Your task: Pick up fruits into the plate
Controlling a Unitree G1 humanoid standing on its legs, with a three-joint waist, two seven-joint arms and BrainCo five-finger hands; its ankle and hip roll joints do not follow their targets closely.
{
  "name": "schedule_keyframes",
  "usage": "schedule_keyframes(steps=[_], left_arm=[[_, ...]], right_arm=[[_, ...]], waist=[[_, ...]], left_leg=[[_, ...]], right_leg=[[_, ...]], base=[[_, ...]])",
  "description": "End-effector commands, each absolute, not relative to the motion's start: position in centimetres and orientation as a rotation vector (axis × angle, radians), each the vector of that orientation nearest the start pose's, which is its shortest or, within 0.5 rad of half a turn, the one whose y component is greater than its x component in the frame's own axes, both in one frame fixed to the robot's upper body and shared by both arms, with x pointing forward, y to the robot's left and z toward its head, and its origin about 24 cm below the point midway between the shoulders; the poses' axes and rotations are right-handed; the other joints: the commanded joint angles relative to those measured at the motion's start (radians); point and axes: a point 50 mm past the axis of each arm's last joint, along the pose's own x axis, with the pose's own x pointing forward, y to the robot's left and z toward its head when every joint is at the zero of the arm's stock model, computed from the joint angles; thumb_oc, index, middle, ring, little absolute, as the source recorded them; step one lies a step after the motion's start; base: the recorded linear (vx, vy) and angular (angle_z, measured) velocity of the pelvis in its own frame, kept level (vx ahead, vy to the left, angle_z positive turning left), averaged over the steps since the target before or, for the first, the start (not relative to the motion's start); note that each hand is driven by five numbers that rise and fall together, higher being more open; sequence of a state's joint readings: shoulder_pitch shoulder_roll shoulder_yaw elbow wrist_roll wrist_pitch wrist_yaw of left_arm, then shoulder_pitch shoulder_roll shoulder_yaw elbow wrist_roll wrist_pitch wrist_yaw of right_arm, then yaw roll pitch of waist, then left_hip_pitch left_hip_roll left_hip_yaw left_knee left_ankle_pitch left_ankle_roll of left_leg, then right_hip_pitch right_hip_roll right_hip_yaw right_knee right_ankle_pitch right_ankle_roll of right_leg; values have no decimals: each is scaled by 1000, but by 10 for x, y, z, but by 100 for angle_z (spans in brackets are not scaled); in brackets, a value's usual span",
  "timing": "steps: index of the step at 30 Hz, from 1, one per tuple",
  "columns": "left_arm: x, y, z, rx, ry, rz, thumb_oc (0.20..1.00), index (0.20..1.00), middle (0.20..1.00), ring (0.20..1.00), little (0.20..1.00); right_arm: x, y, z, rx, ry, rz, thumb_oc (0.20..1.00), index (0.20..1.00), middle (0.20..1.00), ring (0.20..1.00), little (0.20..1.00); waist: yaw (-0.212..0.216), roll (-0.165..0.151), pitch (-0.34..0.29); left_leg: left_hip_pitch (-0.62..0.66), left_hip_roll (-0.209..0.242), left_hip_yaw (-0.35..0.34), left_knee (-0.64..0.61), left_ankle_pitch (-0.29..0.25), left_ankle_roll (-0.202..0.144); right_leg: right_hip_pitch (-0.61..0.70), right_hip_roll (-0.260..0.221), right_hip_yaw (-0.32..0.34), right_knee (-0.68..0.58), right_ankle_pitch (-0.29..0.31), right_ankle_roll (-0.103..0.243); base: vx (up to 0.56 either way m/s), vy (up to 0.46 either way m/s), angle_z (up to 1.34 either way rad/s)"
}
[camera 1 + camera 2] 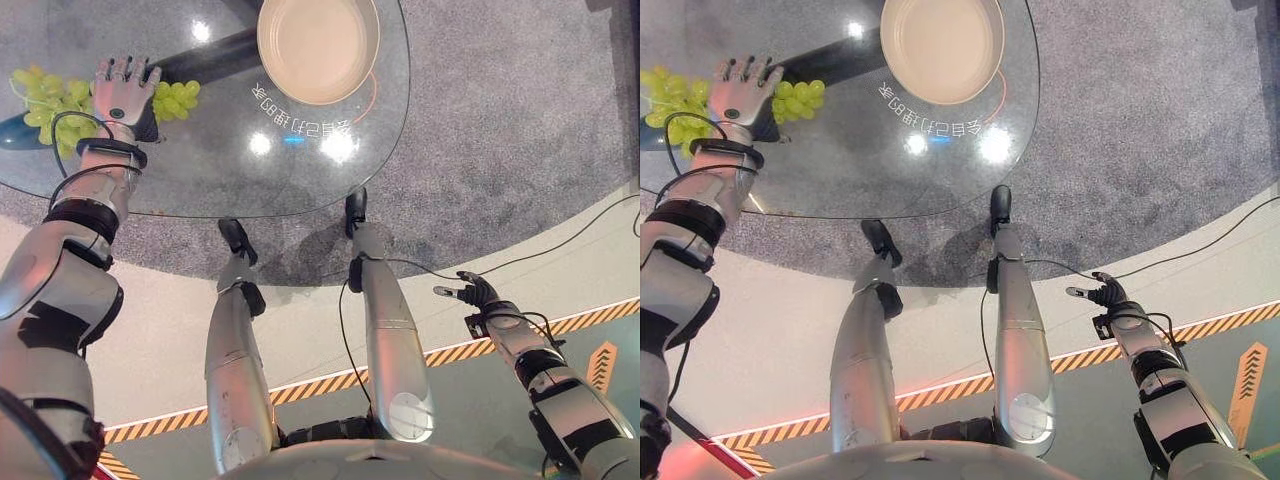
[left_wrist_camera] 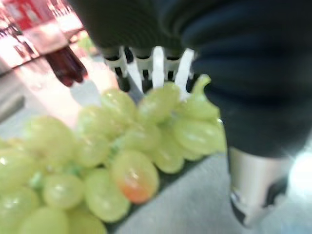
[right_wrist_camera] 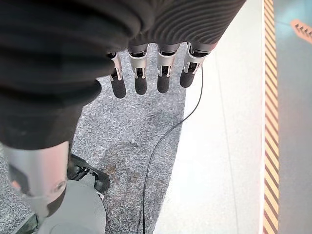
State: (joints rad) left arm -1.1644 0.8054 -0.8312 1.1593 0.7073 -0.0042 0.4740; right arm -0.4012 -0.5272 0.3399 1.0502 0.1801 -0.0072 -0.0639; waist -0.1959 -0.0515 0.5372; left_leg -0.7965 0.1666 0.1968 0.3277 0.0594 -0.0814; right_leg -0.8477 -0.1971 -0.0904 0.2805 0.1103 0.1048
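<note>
Right hand (image 1: pixel 478 292) low, fingers relaxed, left hand (image 1: pixel 122 92) fingers flat on grapes (image 1: pixel 60 108)

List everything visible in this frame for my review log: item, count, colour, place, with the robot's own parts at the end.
grapes: one bunch, green, on the glass table's left side, under the left hand.
plate: one, beige, empty, near the table's right edge, right of the grapes.
glass table: one, clear with white print near the plate, standing on grey carpet.
striped floor tape: orange and black, behind the robot on the pale floor.
left hand: fingers straight, lying over the grapes.
right hand: low at the robot's right side, away from the table, fingers relaxed, holding nothing.
</note>
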Motion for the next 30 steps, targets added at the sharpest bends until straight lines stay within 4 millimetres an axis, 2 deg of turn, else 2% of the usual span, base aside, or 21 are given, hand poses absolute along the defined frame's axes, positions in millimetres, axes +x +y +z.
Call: schedule_keyframes(steps=[1,7,11,13,19,20,21,30], left_arm=[[390,301,225,1963,-155,390,1000,1000,1000,1000,1000],[392,300,223,1947,-59,334,1000,1000,1000,1000,1000],[390,311,216,1928,99,375,1000,1000,1000,1000,1000],[383,326,216,1949,188,505,1000,1000,1000,1000,1000],[368,350,215,1957,259,726,1000,1000,1000,1000,1000],[366,353,215,1941,271,744,341,341,341,341,341],[365,354,214,1931,275,750,200,200,200,200,200],[359,363,211,1958,324,774,200,200,200,200,200]], right_arm=[[249,-317,-45,-604,730,-177,1000,1000,1000,1000,1000],[251,-320,-41,-615,715,-196,1000,1000,1000,1000,1000],[255,-322,-36,-619,682,-211,1000,1000,1000,1000,1000],[261,-319,-30,-593,652,-217,1000,1000,1000,1000,1000],[265,-311,-29,-531,601,-218,1000,1000,1000,1000,1000],[265,-310,-30,-520,595,-218,1000,1000,1000,1000,1000],[265,-308,-30,-513,588,-220,1000,1000,1000,1000,1000],[267,-307,-26,-492,558,-236,1000,1000,1000,1000,1000]], waist=[[-7,6,-17],[-12,10,-17],[-14,9,-17],[-14,1,-17],[-9,-38,-17],[-8,-44,-17],[-6,-51,-17],[-9,-75,-17]], left_leg=[[-33,-84,7,106,-145,1],[-43,-82,8,108,-144,1],[-45,-82,6,109,-143,0],[-46,-78,3,107,-140,-2],[-60,-67,-15,110,-139,-7],[-63,-66,-18,107,-137,-8],[-66,-65,-22,106,-136,-8],[-67,-58,-28,95,-134,-11]], right_leg=[[-13,87,3,69,-88,-8],[-24,89,9,72,-87,-7],[-25,93,11,74,-87,-9],[-25,96,9,74,-87,-9],[-22,106,-1,64,-84,-13],[-23,108,-3,61,-82,-13],[-24,111,-5,59,-80,-13],[-23,119,-15,52,-72,-11]], base=[[0,0,0],[0,0,0],[6,-5,-2],[2,-46,-3],[-5,-87,-2],[-6,-94,0],[-8,-80,2],[-3,-22,1]])
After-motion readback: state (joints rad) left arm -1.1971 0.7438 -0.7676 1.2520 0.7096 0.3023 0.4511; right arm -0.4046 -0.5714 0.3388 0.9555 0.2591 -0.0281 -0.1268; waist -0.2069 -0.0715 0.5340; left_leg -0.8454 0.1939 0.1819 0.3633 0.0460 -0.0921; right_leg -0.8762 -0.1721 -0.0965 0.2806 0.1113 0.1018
